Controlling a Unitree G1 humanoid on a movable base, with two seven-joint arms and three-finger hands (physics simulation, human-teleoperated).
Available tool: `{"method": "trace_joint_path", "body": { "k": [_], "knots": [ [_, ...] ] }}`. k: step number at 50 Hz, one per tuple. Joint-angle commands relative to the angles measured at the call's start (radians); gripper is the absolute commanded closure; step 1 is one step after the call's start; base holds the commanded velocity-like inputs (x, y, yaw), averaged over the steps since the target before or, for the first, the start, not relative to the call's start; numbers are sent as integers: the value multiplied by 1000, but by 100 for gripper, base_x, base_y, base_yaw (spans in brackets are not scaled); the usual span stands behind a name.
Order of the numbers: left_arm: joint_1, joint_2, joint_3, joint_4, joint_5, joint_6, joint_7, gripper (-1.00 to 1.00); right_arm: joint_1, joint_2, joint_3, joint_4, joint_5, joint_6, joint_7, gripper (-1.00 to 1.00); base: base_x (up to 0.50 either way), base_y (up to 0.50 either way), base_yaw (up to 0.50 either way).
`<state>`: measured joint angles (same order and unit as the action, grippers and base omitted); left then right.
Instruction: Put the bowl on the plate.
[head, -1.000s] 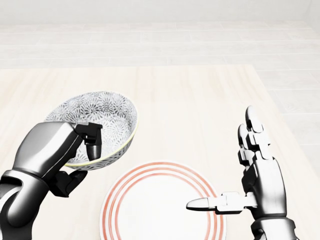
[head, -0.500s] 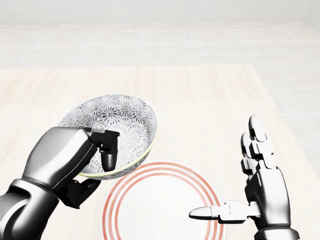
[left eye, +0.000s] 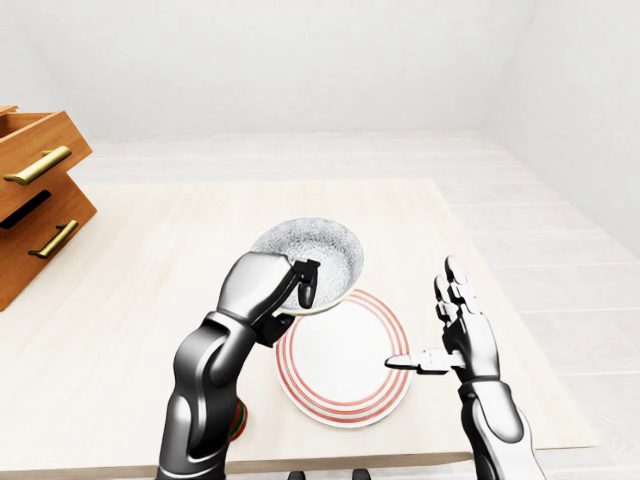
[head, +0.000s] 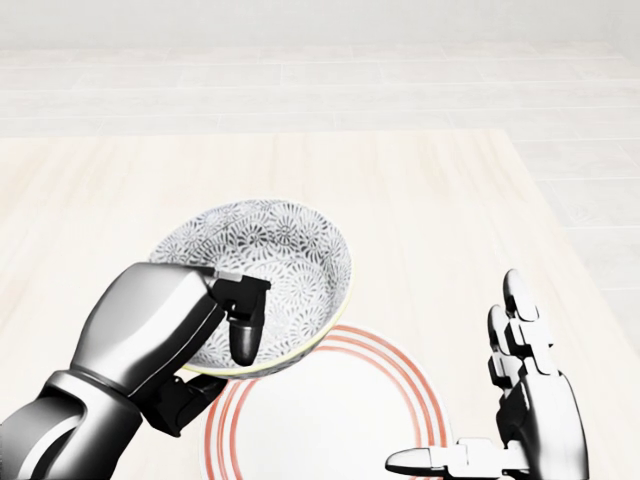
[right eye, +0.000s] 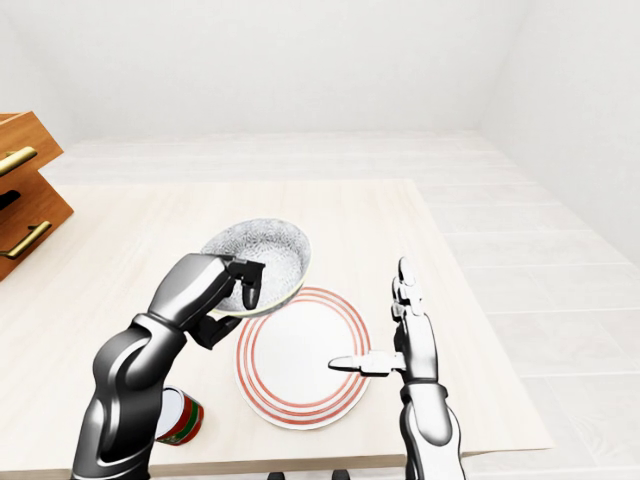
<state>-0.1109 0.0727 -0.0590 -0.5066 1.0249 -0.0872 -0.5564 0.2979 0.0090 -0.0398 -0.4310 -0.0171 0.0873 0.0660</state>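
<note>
One patterned bowl (head: 285, 255) hung gripped at its rim by the left hand (head: 160, 330), thumb inside, masking the 10 o'clock edge of the single red-ringed plate (head: 350, 420); whether they touched was unclear. The right hand (head: 535, 420), empty and splayed, stood at the plate's 3 o'clock. One can (right eye: 185, 420) sat half-hidden behind the left arm. A drawer unit (left eye: 40, 190) was cut off at 9 o'clock.

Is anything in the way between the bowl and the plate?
Nothing visible blocks it. The left hand holds the bowl over the plate's upper-left rim, and the plate's middle is bare. The open right hand only pokes its thumb over the plate's right edge. The can stands off to the left.
</note>
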Motion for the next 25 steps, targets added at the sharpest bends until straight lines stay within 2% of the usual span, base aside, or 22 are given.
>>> {"method": "trace_joint_path", "body": {
  "k": [1, 25],
  "knots": [
    [9, -24, -33, -21, 13, 0, 24, 100, 35, 5, -1, -4, 4, 0, 1, -100, 0, 0, 0],
    [40, -48, -99, 33, 39, 0, 73, 100, 68, 9, -15, -44, 4, 0, 8, -100, 0, 0, 0]
  ]
}}
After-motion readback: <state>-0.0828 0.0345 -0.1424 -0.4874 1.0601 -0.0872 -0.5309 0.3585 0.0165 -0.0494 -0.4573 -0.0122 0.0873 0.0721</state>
